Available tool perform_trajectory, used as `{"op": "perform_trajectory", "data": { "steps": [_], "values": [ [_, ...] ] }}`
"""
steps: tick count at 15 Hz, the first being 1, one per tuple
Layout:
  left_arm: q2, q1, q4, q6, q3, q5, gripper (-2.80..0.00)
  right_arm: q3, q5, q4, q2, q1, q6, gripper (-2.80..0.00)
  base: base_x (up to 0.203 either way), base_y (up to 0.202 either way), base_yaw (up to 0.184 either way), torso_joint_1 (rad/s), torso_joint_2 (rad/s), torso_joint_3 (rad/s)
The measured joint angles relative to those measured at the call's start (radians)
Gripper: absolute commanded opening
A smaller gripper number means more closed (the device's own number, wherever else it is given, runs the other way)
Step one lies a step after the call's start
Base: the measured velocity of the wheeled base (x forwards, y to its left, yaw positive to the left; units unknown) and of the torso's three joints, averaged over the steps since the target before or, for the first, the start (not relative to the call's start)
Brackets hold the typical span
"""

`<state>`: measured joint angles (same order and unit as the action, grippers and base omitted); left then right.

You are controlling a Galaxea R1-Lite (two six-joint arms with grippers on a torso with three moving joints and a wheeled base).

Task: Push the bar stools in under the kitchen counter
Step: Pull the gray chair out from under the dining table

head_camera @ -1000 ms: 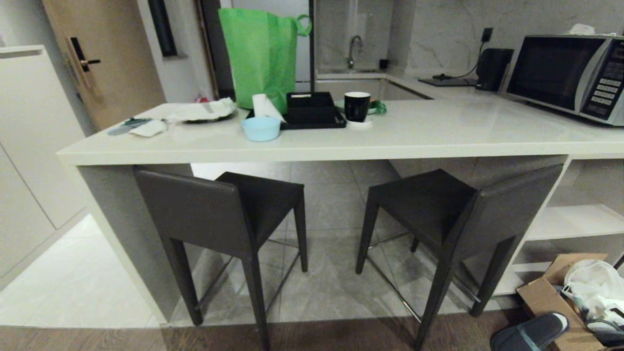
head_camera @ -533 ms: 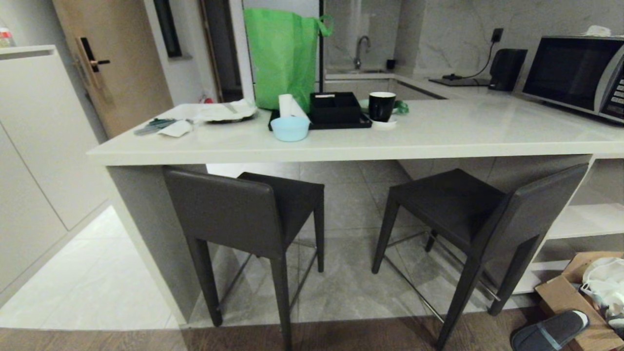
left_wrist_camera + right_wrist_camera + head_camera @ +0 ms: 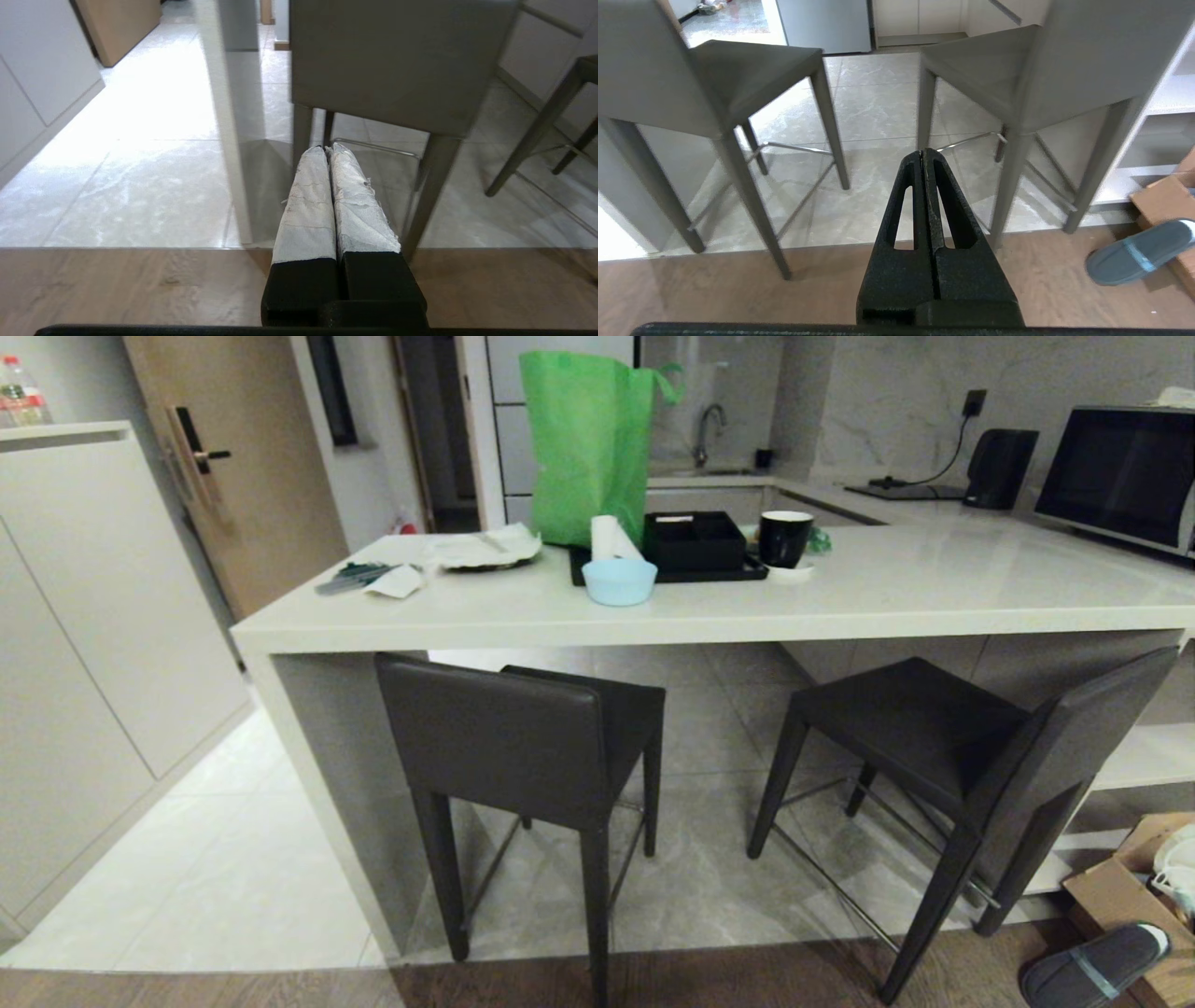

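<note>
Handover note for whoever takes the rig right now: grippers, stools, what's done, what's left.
Left gripper: shut, empty, low in front of the left stool.
Right gripper: shut, empty, facing the gap between the two stools.
Left stool: backrest about level with the kitchen counter edge, seat under the slab, angled to it.
Right stool: angled, backrest corner sticking out past the edge towards the white shelves.
Done: no contact with either stool.
Left: push both in, straighten them. Mind the slipper and cardboard box on the floor at right.
</note>
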<state>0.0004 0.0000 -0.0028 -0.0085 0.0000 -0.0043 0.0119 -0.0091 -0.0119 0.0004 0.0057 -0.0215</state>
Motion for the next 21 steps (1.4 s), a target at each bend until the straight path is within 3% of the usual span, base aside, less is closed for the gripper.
{"op": "perform_trajectory", "data": {
  "steps": [11, 18, 21],
  "values": [
    [0.0, 0.0, 0.0, 0.0, 0.0, 0.0, -2.8, 0.0, 0.0, 0.0, 0.0, 0.0, 0.0, -2.8, 0.0, 0.193, -0.001, 0.001, 0.0, 0.002],
    [0.0, 0.0, 0.0, 0.0, 0.0, -0.001, -2.8, 0.0, 0.0, 0.0, 0.0, 0.0, 0.0, -2.8, 0.0, 0.015, 0.0, 0.0, 0.0, 0.0],
    [0.0, 0.0, 0.0, 0.0, 0.0, -0.001, -2.8, 0.0, 0.0, 0.0, 0.0, -0.001, 0.0, -2.8, 0.145, 0.0, 0.0, -0.005, 0.0, 0.004]
  ]
}}
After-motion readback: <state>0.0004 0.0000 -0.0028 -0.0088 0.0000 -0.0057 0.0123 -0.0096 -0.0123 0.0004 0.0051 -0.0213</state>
